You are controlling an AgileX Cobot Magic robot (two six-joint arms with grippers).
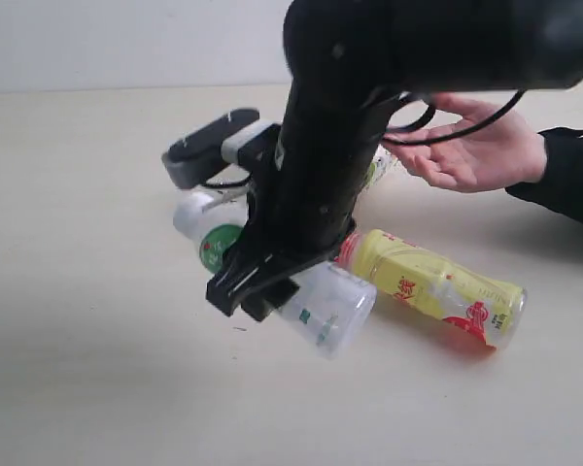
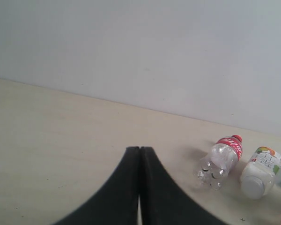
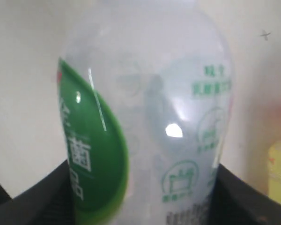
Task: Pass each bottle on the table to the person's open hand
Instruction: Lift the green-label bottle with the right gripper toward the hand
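Observation:
My right gripper (image 1: 268, 291) (image 3: 140, 192) is shut on the whitish, green-labelled bottle (image 1: 323, 309) (image 3: 145, 117). It holds the bottle across its body, low over the table (image 1: 97, 369). The yellow, red-capped bottle (image 1: 437, 286) (image 3: 278, 171) lies on its side just right of it. The person's open hand (image 1: 476, 146) waits palm up at the back right. In the left wrist view my left gripper (image 2: 139, 151) is shut on nothing. Beyond it lie the clear red-labelled bottle (image 2: 220, 161) and the white fruit-label bottle (image 2: 261, 171).
My right arm (image 1: 330, 146) fills the middle of the exterior view and hides what lies behind it. A dark sleeve (image 1: 568, 180) rests at the right edge. A pale wall (image 2: 140, 47) rises beyond the table's far edge.

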